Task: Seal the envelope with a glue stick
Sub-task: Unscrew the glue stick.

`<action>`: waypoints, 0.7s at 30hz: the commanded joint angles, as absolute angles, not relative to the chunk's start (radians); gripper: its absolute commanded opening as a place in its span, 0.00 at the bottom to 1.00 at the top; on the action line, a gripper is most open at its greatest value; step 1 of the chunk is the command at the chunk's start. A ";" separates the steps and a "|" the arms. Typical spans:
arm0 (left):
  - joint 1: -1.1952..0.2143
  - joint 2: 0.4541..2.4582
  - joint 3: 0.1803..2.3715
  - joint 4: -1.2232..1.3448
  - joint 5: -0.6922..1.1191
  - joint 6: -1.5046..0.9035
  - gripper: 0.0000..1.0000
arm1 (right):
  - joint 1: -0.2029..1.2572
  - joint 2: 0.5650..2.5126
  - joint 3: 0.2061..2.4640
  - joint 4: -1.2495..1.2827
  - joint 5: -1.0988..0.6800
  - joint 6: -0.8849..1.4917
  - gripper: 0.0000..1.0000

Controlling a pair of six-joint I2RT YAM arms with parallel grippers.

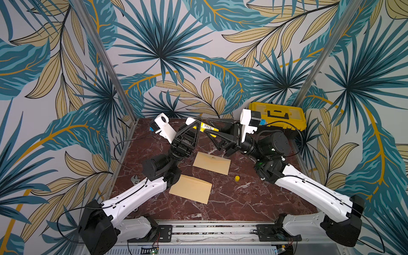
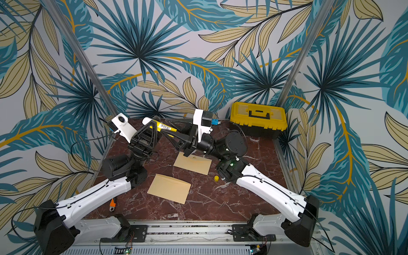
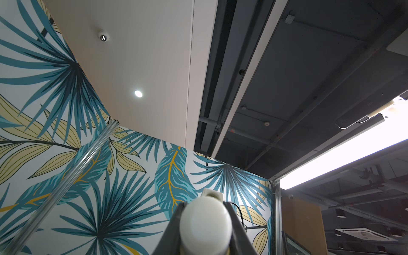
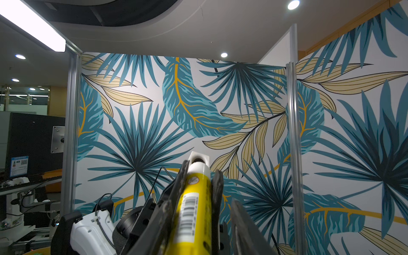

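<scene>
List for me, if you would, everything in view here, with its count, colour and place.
table: one, dark red marble, under everything
glue stick: one, yellow with a white tip and barcode label, uncapped, held in the air above the back of the table
cap: one, yellow, standing on the table right of the envelopes
envelopes: two, brown, flat on the middle of the table, apart
toolbox: one, yellow lid on a black body, back right corner
wrench: one, silver, at the table's left edge, partly hidden
left gripper: one, black, closed on the stick near its white tip
right gripper: one, black, around the stick's base end; grip unclear
</scene>
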State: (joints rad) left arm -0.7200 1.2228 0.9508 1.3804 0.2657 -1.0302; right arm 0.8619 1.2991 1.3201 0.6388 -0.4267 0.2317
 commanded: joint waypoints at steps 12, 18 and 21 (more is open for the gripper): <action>-0.721 1.217 0.988 1.396 0.290 -1.024 0.00 | 0.865 1.293 1.380 0.479 -0.423 0.277 0.40; -0.721 1.216 0.992 1.390 0.296 -1.022 0.00 | 0.865 1.296 1.397 0.462 -0.430 0.288 0.29; -0.720 1.216 0.994 1.385 0.297 -1.021 0.00 | 0.865 1.295 1.403 0.453 -0.430 0.293 0.21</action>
State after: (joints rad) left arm -0.7174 1.2251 0.9569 1.3640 0.2649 -1.0172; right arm 0.8658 1.3048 1.3853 0.4812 -0.4347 0.2806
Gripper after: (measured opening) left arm 0.277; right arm 0.250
